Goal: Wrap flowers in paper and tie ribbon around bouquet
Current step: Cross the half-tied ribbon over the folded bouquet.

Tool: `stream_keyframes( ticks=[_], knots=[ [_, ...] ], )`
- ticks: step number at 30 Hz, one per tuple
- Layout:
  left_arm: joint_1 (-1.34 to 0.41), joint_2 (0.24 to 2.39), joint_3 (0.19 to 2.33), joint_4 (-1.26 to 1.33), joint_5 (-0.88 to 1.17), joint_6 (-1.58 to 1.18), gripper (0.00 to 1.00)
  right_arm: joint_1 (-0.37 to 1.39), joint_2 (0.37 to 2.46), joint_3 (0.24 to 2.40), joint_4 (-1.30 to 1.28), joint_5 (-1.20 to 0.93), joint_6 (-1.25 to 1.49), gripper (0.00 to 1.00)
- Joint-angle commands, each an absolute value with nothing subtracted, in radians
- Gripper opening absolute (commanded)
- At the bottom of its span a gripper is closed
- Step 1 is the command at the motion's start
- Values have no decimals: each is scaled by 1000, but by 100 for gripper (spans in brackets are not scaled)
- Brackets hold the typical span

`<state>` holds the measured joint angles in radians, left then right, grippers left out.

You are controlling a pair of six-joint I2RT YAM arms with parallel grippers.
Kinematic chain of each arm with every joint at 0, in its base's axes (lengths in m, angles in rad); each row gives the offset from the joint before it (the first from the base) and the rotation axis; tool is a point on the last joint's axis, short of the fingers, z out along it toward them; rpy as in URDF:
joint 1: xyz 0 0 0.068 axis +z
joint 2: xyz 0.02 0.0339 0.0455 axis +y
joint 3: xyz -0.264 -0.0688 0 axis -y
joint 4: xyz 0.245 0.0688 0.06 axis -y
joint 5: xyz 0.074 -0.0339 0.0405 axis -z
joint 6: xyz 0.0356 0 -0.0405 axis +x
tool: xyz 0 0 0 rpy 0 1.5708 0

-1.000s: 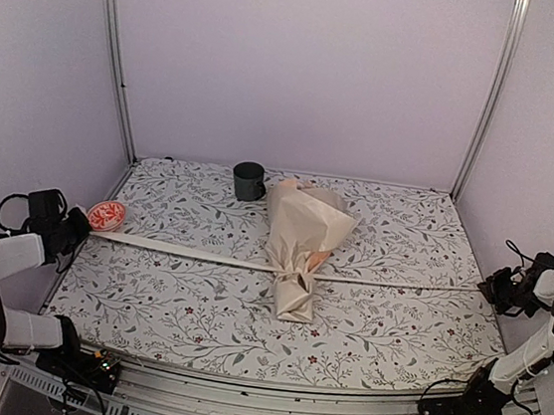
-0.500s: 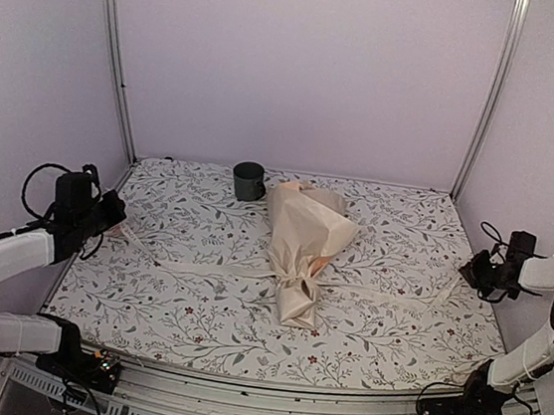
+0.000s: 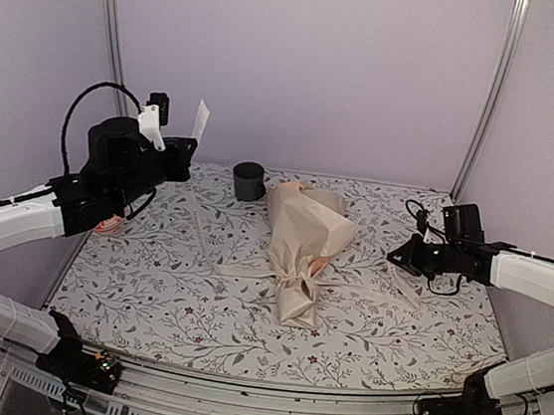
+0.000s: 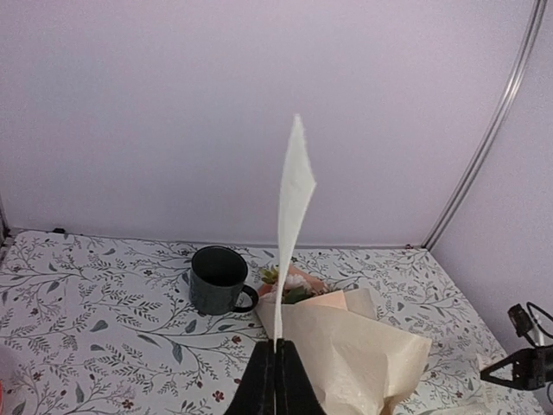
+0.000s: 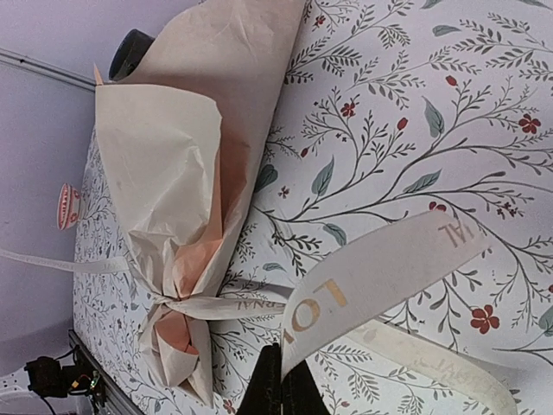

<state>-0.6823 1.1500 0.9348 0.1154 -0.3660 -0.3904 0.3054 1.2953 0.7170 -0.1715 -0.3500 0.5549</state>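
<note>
Bouquet (image 3: pixel 303 246) lies between the pincers, long axis near-far; left pincer (image 3: pixel 187 146) and right pincer (image 3: pixel 400 261) each pinch a ribbon (image 5: pixel 371 272) end

Mug (image 3: pixel 248 180) (far side) stands just beside bouquet (image 3: pixel 301 242).

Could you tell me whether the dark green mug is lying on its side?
No, the dark green mug stands upright on the floral-print table, open mouth up.

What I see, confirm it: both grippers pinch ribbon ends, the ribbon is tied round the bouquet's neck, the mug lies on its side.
Not quite: the mug stands upright, as the left wrist view shows. The left gripper and right gripper do pinch ends of the ribbon, tied round the bouquet at its neck.
</note>
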Motion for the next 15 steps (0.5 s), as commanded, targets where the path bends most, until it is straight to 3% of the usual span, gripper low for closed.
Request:
stream_keyframes(
  ticks=[1, 10, 15],
  knots=[
    [-653, 1101, 901, 49, -491, -349, 0, 297, 1220, 741, -249, -283, 547, 0],
    [-556, 880, 802, -87, -493, -339, 0, 132, 1109, 629, -301, -364, 514, 0],
    [-352, 847, 819, -172, -410, -337, 0, -80, 1141, 573, -311, -505, 462, 0]
  ],
)
